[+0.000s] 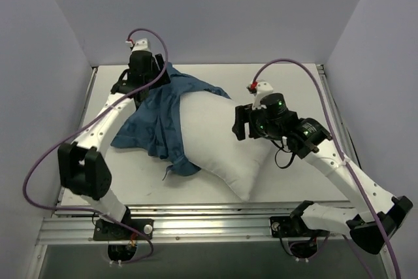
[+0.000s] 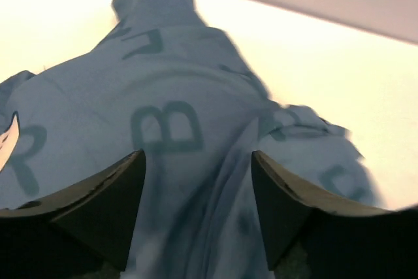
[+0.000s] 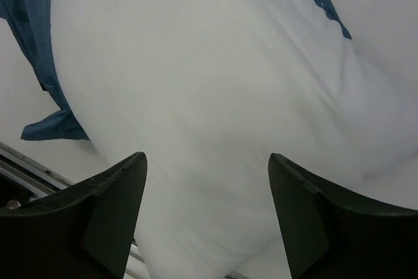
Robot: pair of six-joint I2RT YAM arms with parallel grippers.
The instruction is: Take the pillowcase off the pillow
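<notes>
Pillow (image 1: 222,142) lies slantwise across the middle of the tabletop (image 1: 130,181), one corner toward the front edge. Pillowcase (image 1: 160,119) is bunched over the pillow's left end, most of the white bare, with a blue tail trailing onto the tabletop in front. Left fingers (image 2: 111,200) are spread wide, a ridge of lettered cloth running between them, not pinched. Right fingers (image 3: 111,207) are spread too, over the bare right side of the pillow, holding nothing.

Blue pillowcase (image 1: 159,119) bunched left, white pillow (image 1: 221,136) mostly bare
</notes>
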